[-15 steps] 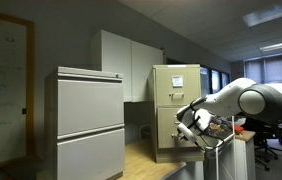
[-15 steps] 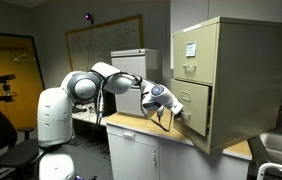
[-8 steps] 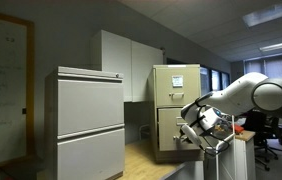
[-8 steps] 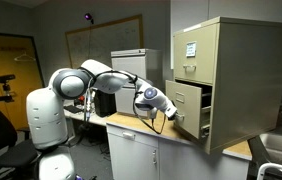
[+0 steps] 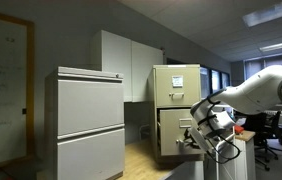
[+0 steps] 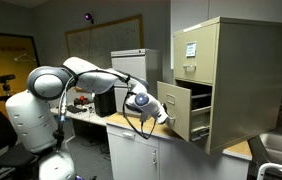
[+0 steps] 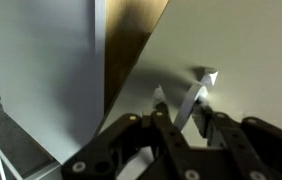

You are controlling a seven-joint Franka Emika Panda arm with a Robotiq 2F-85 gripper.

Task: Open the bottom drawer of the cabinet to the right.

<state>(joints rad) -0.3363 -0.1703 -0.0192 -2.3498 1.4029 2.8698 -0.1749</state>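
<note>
One bottom drawer (image 6: 178, 100) juts partway out of the tan cabinet (image 6: 236, 60), directly ahead of the pincer (image 6: 162, 117), whose fingers clamp the drawer's metal handle (image 7: 194, 95) so a straight pull slides it open.

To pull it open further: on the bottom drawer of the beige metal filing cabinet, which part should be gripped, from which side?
The small metal pull handle on the flat drawer front, approached straight from the front. It alone stands out from the panel, so the gripper can close across it.
</note>
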